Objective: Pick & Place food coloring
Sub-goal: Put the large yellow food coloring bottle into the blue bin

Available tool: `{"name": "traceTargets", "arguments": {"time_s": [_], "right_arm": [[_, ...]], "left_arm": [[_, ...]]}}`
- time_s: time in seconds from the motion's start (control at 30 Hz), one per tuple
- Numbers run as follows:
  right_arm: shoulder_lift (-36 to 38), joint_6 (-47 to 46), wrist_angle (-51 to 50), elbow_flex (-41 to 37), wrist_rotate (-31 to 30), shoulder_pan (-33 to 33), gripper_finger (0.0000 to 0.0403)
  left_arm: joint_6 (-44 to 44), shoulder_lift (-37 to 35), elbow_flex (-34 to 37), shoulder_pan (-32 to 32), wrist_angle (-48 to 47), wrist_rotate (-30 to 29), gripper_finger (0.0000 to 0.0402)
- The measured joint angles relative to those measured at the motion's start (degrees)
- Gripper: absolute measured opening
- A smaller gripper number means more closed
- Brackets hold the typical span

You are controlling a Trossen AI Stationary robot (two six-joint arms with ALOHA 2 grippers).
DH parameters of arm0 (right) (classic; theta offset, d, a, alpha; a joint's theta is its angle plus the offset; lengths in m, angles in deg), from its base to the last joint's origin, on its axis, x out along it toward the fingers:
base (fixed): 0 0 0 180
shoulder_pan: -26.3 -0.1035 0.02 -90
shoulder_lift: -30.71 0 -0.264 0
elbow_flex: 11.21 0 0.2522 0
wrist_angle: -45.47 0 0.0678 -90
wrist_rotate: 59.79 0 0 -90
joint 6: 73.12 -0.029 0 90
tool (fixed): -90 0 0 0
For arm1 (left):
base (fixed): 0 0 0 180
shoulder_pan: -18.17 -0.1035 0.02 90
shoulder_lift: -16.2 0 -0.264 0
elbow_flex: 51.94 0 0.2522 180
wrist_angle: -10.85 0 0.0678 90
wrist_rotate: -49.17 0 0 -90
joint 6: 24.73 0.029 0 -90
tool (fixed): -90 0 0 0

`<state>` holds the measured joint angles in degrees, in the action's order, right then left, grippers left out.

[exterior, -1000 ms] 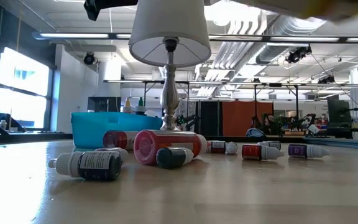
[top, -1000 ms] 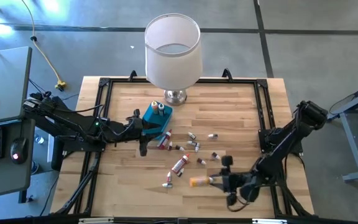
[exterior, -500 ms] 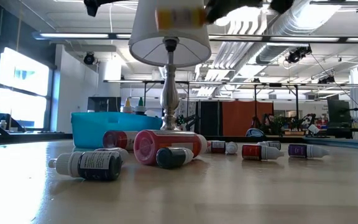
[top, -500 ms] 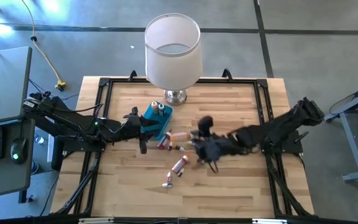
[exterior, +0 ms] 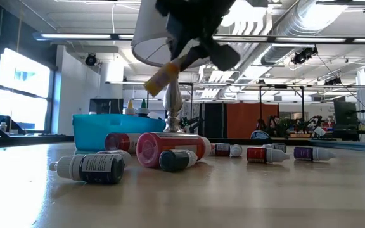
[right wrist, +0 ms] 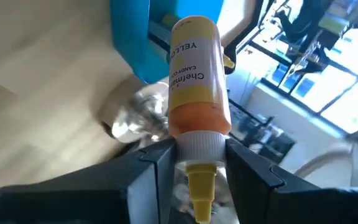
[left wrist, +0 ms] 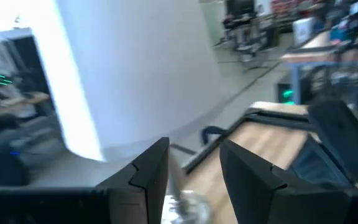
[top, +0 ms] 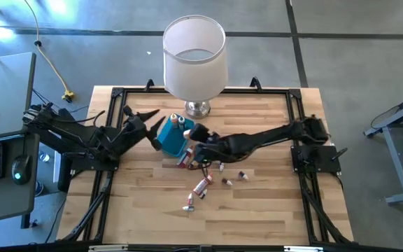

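Right gripper (top: 196,137) reaching across, just beside blue tray (top: 172,138). Left gripper (top: 140,120) at tray's left. Bottles (top: 202,185) scattered nearer. Lamp (top: 194,56) beyond.

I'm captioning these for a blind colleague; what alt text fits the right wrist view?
The right gripper is shut on a yellow-orange dropper bottle, its jaws clamping the white collar near the yellow tip. Behind the bottle are the blue tray, the lamp's shiny metal base and the wooden table.
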<state>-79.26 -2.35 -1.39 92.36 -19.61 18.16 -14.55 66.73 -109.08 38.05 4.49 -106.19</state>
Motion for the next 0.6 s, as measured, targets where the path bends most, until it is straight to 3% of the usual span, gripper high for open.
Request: {"name": "traceTargets", "arguments": {"time_s": [0.27,0.6], "right_arm": [[-8.22,18.43,1.65,6.28,-1.43,5.44,0.0115],[-11.02,28.29,1.79,4.96,0.87,10.86,0.0115]], "left_arm": [[6.6,-1.25,0.0,0.0,-0.39,-2.39,0.014],[7.75,-1.25,0.0,0.0,-6.09,-2.39,0.014]]}}
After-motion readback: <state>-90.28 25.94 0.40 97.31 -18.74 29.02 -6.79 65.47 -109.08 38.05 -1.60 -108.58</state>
